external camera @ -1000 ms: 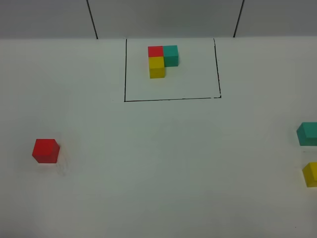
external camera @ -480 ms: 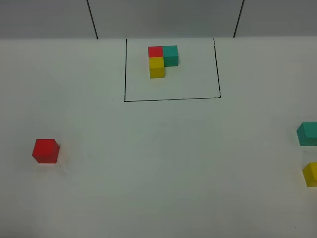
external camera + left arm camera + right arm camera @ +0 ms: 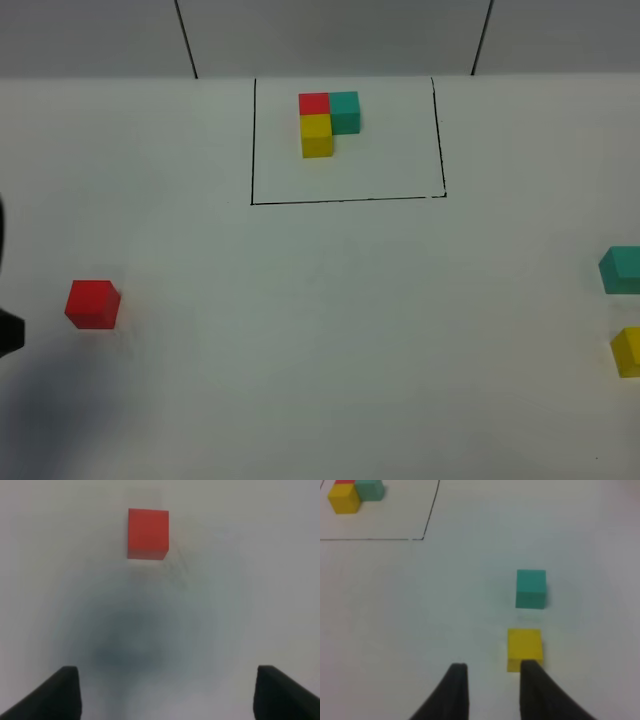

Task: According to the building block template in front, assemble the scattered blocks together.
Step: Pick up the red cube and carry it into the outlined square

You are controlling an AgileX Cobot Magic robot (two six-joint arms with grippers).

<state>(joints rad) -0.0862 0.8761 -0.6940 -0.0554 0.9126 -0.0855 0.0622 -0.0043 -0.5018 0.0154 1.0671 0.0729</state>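
Red cube (image 3: 92,303), one of the scattered blocks, sits alone on the left side of the desk (image 3: 330,360). It lies straight ahead of the left tool (image 3: 167,672) and apart from it, with bare surface between them. A cube has no long axis. In the left wrist view its faces lie about square to the jaws, so a straight advance looks enough, with no twist. The left tool stands wide with nothing between its fingers, and I judge it the nearer arm for this block.

The teal cube (image 3: 622,270) and yellow cube (image 3: 628,351) lie at the far right edge, near each other but not touching. They are just ahead of the right tool (image 3: 493,665), which is closed down narrow and empty. One of its fingers looks close by the yellow cube, but it is well above it and does not touch.

The building block template (image 3: 328,122) sits at the back inside the black drawn rectangle (image 3: 345,199), well apart from all three cubes. The desk is flat, white and matte, and its middle offers open room for assembling.
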